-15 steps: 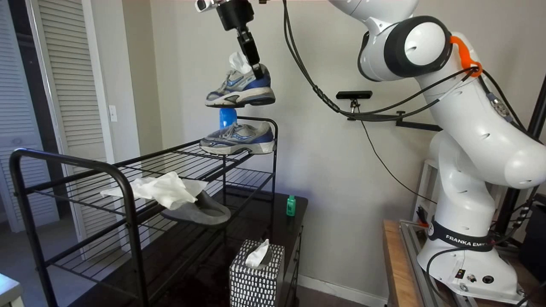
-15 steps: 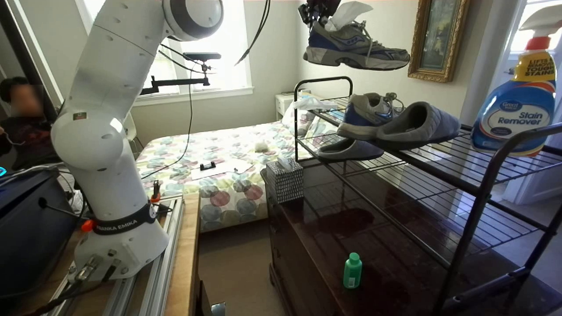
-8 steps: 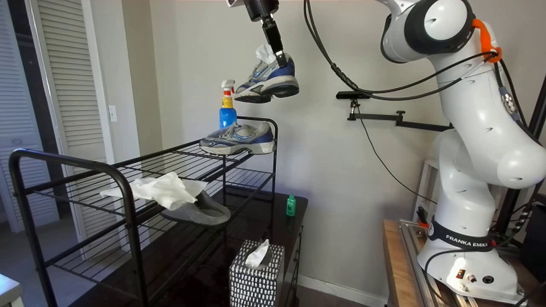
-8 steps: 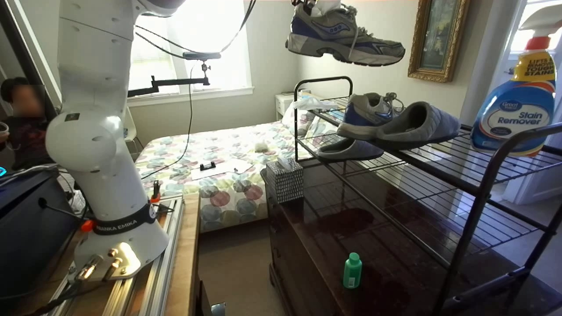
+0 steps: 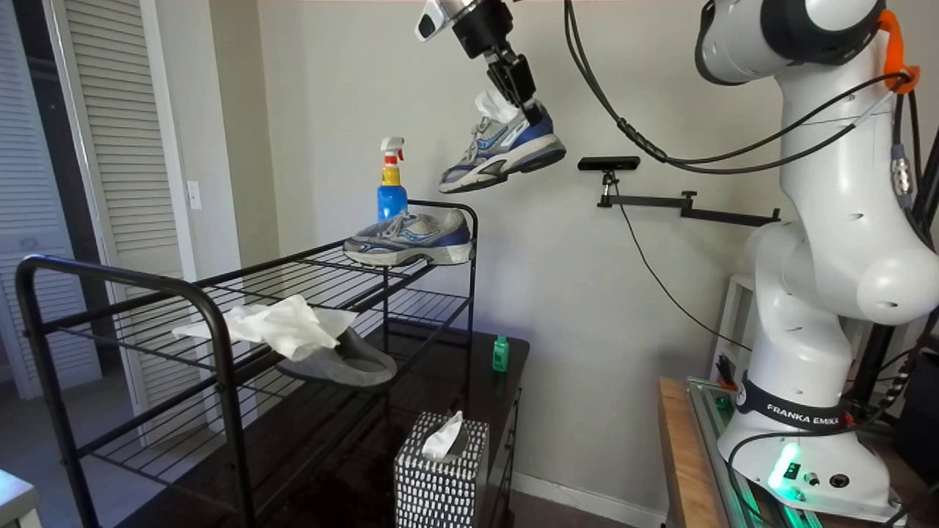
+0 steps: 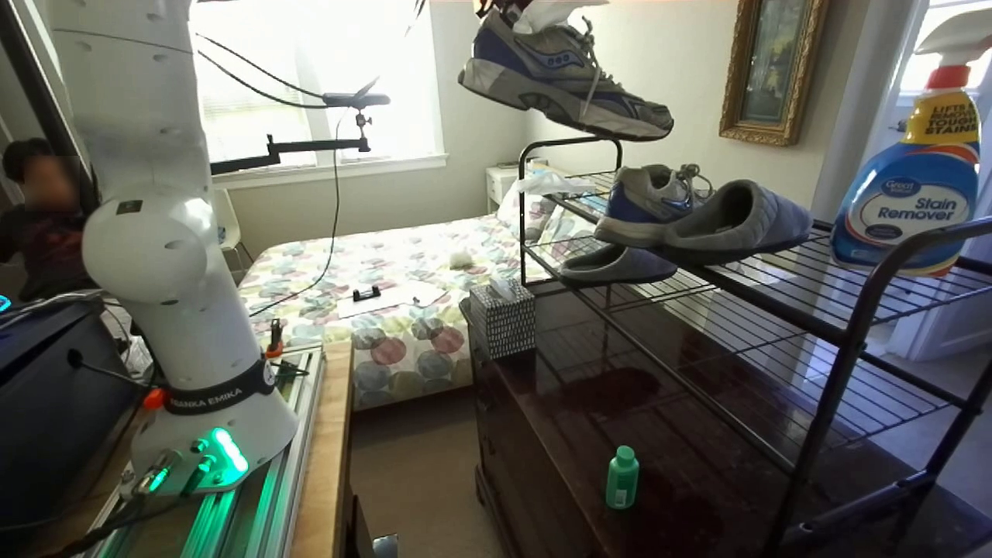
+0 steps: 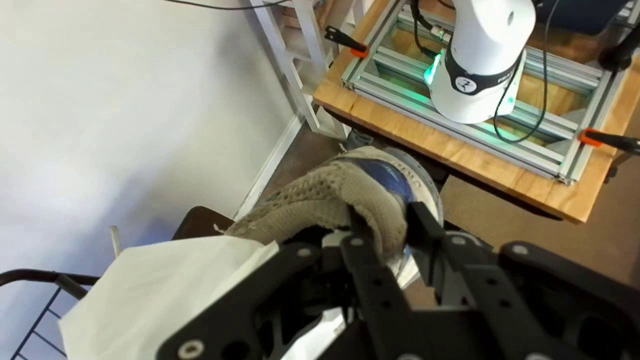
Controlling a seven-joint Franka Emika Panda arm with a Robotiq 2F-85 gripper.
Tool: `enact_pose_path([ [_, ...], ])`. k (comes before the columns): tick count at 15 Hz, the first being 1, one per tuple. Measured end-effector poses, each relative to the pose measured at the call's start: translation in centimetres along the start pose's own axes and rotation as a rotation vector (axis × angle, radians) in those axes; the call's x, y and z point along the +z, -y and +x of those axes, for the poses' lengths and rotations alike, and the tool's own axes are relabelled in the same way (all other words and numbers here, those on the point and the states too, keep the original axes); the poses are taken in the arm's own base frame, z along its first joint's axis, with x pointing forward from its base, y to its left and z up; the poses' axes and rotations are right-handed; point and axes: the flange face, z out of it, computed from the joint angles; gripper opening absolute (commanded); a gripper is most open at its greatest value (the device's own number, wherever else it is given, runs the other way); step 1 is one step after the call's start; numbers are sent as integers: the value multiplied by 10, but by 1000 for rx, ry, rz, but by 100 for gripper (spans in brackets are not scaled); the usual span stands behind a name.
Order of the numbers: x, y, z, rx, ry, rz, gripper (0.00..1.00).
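Note:
My gripper (image 5: 530, 110) is shut on the heel of a grey and blue sneaker (image 5: 506, 150), held in the air above the wire rack's end. The sneaker's toe tilts down in both exterior views (image 6: 570, 85). In the wrist view the fingers (image 7: 385, 220) pinch the sneaker's beige heel collar (image 7: 330, 185) between them. White tissue (image 5: 496, 105) sticks out of the sneaker's opening; it also shows large in the wrist view (image 7: 165, 290). A matching sneaker (image 5: 414, 238) sits on the rack's top shelf, below the held one, beside a grey slipper (image 6: 740, 221).
The black wire rack (image 5: 213, 315) stands on a dark dresser (image 6: 542, 434). It bears a spray bottle (image 6: 911, 182), loose tissue (image 5: 286, 326) and another slipper (image 6: 616, 263). A patterned tissue box (image 6: 504, 322) and a green bottle (image 6: 622, 477) stand on the dresser. A camera arm (image 5: 660, 202) juts from behind.
The gripper has carried the sneaker toward the robot base, away from in front of the spray bottle. The sneaker's toe has tilted down. The base light now glows green.

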Motion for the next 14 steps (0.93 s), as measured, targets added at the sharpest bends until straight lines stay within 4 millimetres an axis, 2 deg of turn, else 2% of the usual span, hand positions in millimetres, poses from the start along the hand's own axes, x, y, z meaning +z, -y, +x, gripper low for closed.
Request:
enact_pose_path([
  [1, 4, 1, -8, 7, 12, -14, 25],
  [4, 17, 2, -28, 35, 30, -16, 25],
  [6, 20, 3, -33, 37, 29, -18, 25],
  [7, 21, 3, -33, 37, 30, -18, 6],
  [11, 25, 7, -25, 24, 45, -21, 6],
  [14, 41, 25, -10, -32, 102, -28, 6],
])
